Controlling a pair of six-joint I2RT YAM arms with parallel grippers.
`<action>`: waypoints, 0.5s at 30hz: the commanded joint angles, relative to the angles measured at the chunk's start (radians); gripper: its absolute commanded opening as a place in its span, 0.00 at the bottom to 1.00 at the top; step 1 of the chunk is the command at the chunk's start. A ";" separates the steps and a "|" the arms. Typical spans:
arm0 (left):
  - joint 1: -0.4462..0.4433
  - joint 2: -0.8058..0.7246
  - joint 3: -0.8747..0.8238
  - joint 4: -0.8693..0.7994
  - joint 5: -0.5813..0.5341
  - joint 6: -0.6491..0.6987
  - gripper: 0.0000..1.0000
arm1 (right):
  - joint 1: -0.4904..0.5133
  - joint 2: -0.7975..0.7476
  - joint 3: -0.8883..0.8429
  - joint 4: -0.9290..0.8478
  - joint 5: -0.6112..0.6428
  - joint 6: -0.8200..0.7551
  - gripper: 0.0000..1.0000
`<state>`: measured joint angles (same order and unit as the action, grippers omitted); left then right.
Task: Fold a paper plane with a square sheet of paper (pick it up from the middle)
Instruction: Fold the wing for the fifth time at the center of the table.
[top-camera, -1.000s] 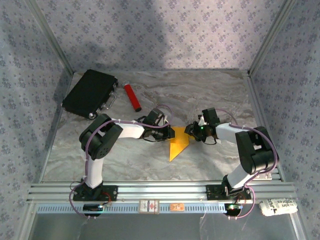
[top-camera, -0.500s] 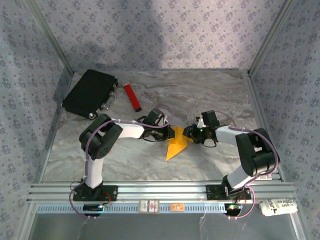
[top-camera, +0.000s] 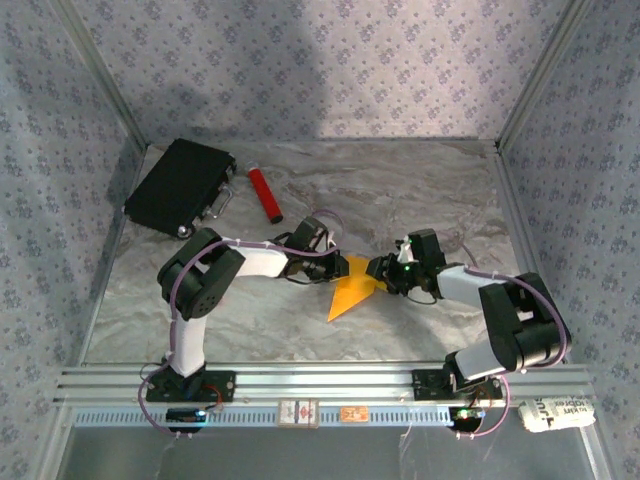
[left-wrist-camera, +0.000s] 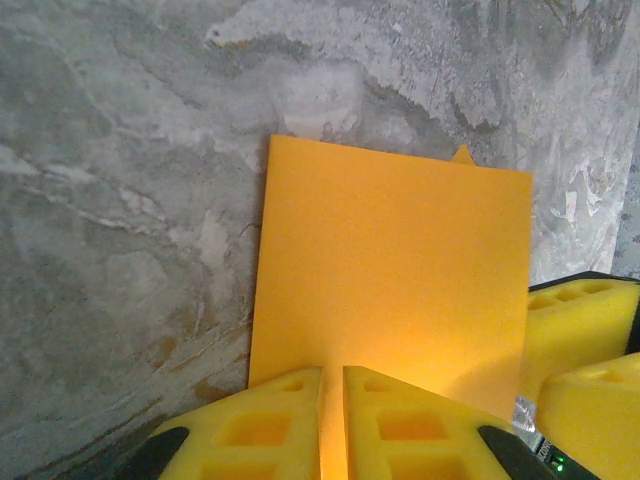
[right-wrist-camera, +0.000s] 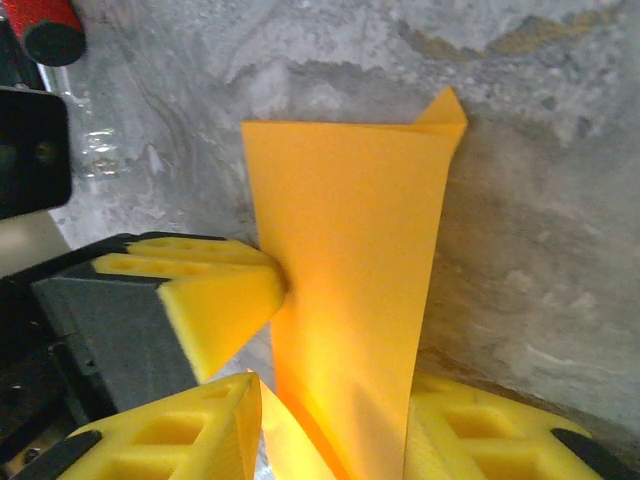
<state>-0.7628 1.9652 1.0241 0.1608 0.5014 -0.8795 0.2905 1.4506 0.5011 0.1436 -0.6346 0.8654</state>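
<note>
**FOLD IN PROGRESS: ANCHOR WITH THE LEFT, FORM WITH THE RIGHT**

The left pincer (left-wrist-camera: 333, 385) is closed on one edge of the square sheet of paper (left-wrist-camera: 390, 260). Its two pads meet with little more than the paper between them. The right pincer (right-wrist-camera: 335, 400) stands partly open, one pad on each side of a raised flap of the same sheet (right-wrist-camera: 350, 230). Whether those pads press the flap cannot be told.

Seen from above, both pincers meet over the sheet (top-camera: 348, 297). It lies near the middle of the bench (top-camera: 430, 190), its pointed tip aimed at the near edge.

The step in hand appears to be forming a crease.
- Hold the left grip firm as the anchor.
- Line up the flap's edges before any pressure.
- Press flat along the fold line, working from the point outward.
- Avoid pulling sideways, since thin paper would likely slip or tear.

The paper is thin, matte, orange-yellow and unmarked. Its edges are straight, and a small folded corner peeks out at the far edge.

The pads are yellow foam with square recesses and look compliant.

The bench surface is smooth grey marbling, so the sheet will probably slide easily.

A black case (top-camera: 180, 185) and a red cylinder (top-camera: 265, 194) lie near the far-left corner, well apart from the work.
</note>
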 joint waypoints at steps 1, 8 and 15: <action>0.010 0.014 -0.054 -0.179 -0.029 0.014 0.14 | 0.004 -0.009 -0.004 0.025 -0.027 0.012 0.39; 0.010 0.008 -0.062 -0.173 -0.027 0.010 0.14 | -0.002 0.049 0.033 0.021 -0.037 -0.022 0.35; 0.011 0.007 -0.062 -0.172 -0.027 0.010 0.14 | -0.013 0.081 0.055 0.010 -0.047 -0.057 0.32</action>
<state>-0.7612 1.9594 1.0149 0.1635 0.5014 -0.8799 0.2852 1.5154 0.5270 0.1616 -0.6563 0.8436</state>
